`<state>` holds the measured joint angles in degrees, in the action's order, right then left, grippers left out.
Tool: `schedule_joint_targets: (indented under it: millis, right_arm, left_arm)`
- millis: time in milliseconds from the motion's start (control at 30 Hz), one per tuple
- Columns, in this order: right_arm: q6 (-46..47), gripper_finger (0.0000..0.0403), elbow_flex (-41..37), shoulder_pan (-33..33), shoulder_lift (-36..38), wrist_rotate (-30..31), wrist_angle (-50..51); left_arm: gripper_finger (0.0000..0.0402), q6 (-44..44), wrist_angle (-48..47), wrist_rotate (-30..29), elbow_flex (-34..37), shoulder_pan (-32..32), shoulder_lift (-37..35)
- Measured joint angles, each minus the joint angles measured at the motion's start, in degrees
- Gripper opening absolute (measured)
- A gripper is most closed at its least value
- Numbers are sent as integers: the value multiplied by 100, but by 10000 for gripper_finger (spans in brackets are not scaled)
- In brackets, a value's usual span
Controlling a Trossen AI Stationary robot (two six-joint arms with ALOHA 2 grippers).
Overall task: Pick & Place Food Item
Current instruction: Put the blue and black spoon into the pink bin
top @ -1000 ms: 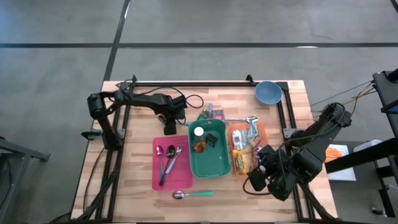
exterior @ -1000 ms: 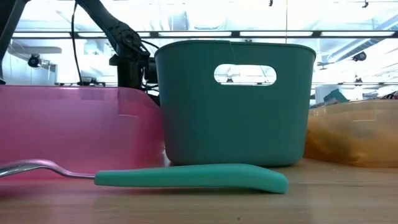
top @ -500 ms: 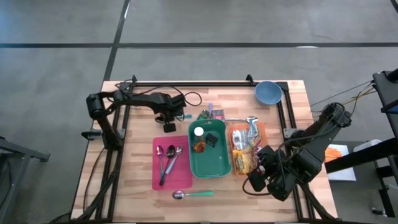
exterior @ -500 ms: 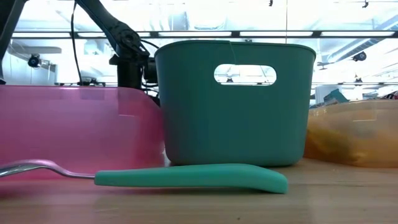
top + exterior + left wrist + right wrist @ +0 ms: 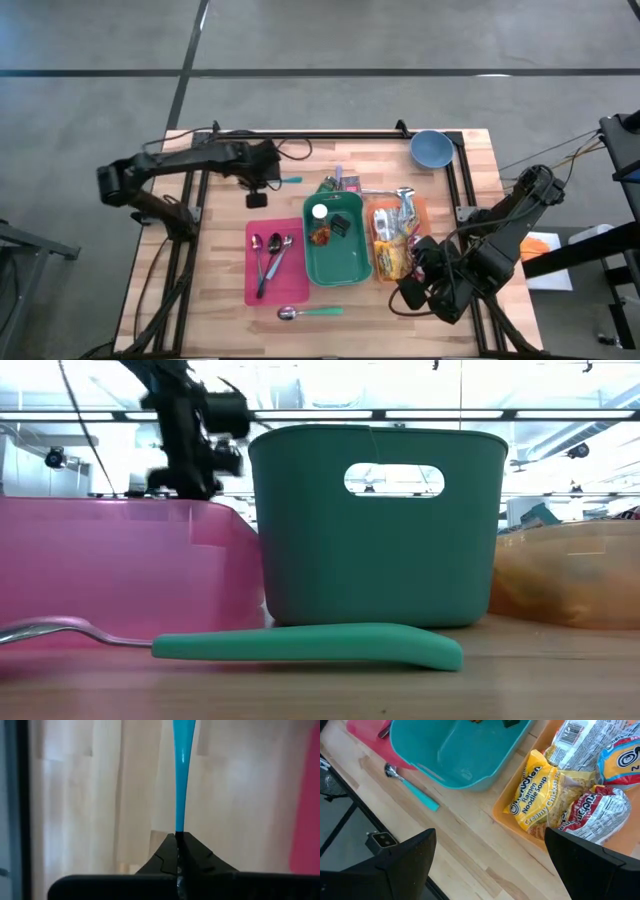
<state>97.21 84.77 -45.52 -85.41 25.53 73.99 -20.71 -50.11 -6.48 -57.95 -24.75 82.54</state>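
Observation:
My left gripper [image 5: 274, 183] hangs above the wood table's far left part, shut on a slim blue handle [image 5: 180, 775]. The handle [image 5: 291, 180] sticks out from it toward the table's right, and its far end is cut off in the left wrist view. My right gripper [image 5: 490, 865] waits open at the near right, above the orange tray [image 5: 423, 210] of noodle packets [image 5: 540, 795]. The teal bin [image 5: 345, 265] at the middle holds a few small food pieces. My left gripper pinches the blue handle's near end [image 5: 178, 826] between its two shut fingers [image 5: 192, 851], only at their free ends. The fingers slant steeply down from above. The handle runs straight out from the fingertips and looks lifted off the wood.
A pink tray [image 5: 255, 285] with spoons lies left of the teal bin. A teal-handled spoon [image 5: 312, 313] lies by the near edge. A blue bowl [image 5: 431, 148] sits at the far right corner. A black rail frame [image 5: 300, 134] borders the table.
My left gripper has risen and drawn a little toward the table's left edge, mostly in the last half second. The blue handle now shows beside it, up off the wood.

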Motion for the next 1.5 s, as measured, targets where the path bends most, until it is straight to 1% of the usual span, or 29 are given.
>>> schedule_joint_targets:
  millis: [167,333,433,567,667,833,933,1067,1267,1500]
  right_arm:
    - [-38,369,-55,0,0,-2,4]
    - [-123,369,-59,0,0,0,-1]
    - [-123,369,-59,0,0,-2,-5]
    - [-123,369,-59,0,0,-2,-10]
    - [-123,369,-59,0,0,-2,-28]
    - [-123,369,-59,0,0,-2,-61]
    - [-123,369,-59,0,0,-2,-99]
    - [-72,369,-59,0,0,1,-128]
    - [114,369,-59,0,0,1,-152]
    - [224,369,-59,2,0,1,-231]
  left_arm:
    - [0,-587,-526,9,-46,259,-867]
    - [0,-931,-862,22,-102,701,-1518]
    - [0,-1188,-863,46,-103,1110,-1766]
    - [0,-1662,-894,44,-101,1755,-1799]
    - [0,-2032,-900,-107,-101,2276,-1646]
    - [0,-2535,-897,-678,-96,2984,-1232]
    - [0,-2689,-885,-723,-97,3279,-875]
    - [0,-2768,-785,-726,-97,3595,-399]
    - [0,-3304,-611,-765,-97,4040,194]
    - [0,-3785,-364,-765,-90,4224,742]
